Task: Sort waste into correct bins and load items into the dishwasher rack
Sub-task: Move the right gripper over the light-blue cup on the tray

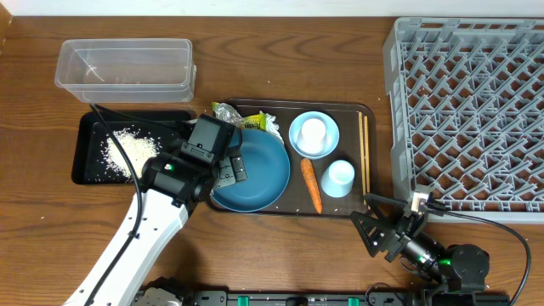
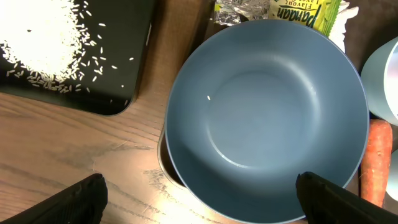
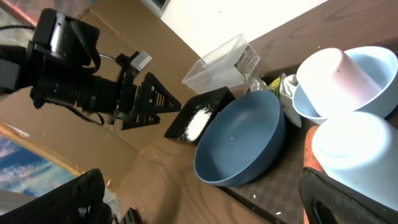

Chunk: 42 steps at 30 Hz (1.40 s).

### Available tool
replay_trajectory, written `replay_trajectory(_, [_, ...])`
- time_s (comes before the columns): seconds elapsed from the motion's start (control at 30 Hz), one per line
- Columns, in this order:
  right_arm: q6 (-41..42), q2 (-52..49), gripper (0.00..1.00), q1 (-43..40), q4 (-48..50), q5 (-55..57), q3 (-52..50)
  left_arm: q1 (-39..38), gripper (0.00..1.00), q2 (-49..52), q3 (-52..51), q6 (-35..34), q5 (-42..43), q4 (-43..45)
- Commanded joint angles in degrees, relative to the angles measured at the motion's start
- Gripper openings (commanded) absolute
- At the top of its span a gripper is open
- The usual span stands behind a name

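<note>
White rice (image 1: pixel 123 151) lies heaped in the black tray (image 1: pixel 89 127); the clear tub (image 1: pixel 124 66) stands behind it. On the brown serving tray lie the dark blue dish (image 1: pixel 259 174), silver wrapper (image 1: pixel 246 119), light blue bowl (image 1: pixel 299 140), light blue cup (image 1: pixel 338 178), carrot (image 1: pixel 312 185) and chopsticks (image 1: pixel 365 153). My left gripper (image 1: pixel 228 167) is open and empty above the dish's left rim (image 2: pixel 267 118). My right gripper (image 1: pixel 382 229) is open and empty near the front edge, facing the dish (image 3: pixel 242 143) and cup (image 3: pixel 354 149). The grey rack (image 1: pixel 476 110) is at the right.
The brown serving tray (image 1: pixel 353 204) sits mid-table, its left rim under the dish's edge. A white upturned cup-like object (image 1: pixel 314 132) rests inside the light blue bowl. A few stray rice grains lie on the serving tray (image 3: pixel 273 202).
</note>
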<state>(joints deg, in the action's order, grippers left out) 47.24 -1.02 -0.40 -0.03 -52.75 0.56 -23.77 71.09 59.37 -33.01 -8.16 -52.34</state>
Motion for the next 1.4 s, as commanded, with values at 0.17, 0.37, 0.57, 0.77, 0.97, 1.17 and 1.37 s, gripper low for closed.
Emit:
replay_trajectory(0.17, [-11.89,-7.41,0.99,1.55,-9.2,6.82,10.19,0.24,0.99,0.31,0.52,-0.28,-1.33,-0.28])
replay_trajectory(0.37, [-28.63,-19.74,0.99,1.62,-28.46,18.1,25.62,0.24,1.0,0.31,0.52,-0.28,-1.36,-0.28])
replay_trajectory(0.57, [-38.23,-32.39,0.99,1.62,-42.45,25.62,38.99,0.24,1.0,0.31,0.52,-0.28,-1.33,-0.28])
replay_trajectory(0.77, [-39.8,-42.99,0.99,3.32,-48.22,29.03,44.41,0.24,0.99,0.31,0.52,-0.28,-1.33,-0.28])
replay_trajectory(0.97, [-38.91,-52.85,0.99,8.96,-49.75,35.43,46.31,0.24,1.0,0.31,0.52,-0.28,-1.33,-0.28])
replay_trajectory(1.17, [-34.34,-59.49,0.99,15.98,-49.92,45.22,48.63,0.24,1.0,0.28,0.52,-0.28,-1.36,-0.28])
replay_trajectory(1.37, [-32.96,-62.45,0.99,21.7,-46.56,47.52,50.95,0.24,1.0,0.31,0.52,-0.28,-1.33,-0.28])
